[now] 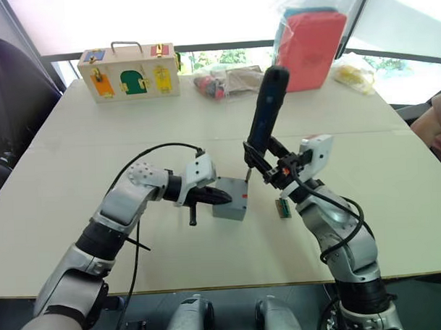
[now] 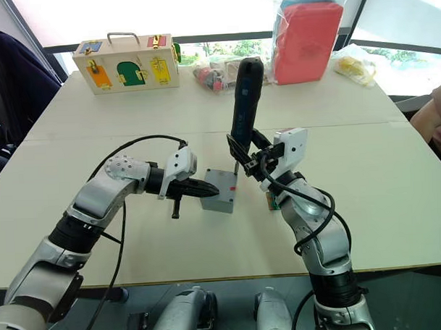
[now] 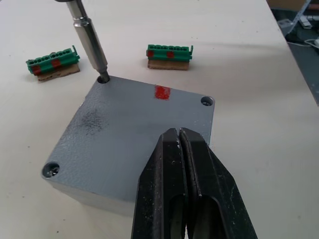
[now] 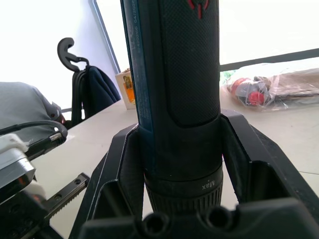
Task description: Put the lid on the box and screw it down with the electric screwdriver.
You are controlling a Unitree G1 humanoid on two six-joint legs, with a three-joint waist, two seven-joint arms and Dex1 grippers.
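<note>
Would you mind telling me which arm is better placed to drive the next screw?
The right: its gripper holds the screwdriver with the bit in a corner hole of the lid. The left gripper, jaws shut, presses the lid down.

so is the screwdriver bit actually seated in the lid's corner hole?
Touching. The left wrist view shows the electric screwdriver with its bit tip down inside the corner screw hole of the lid, no gap visible.
</note>
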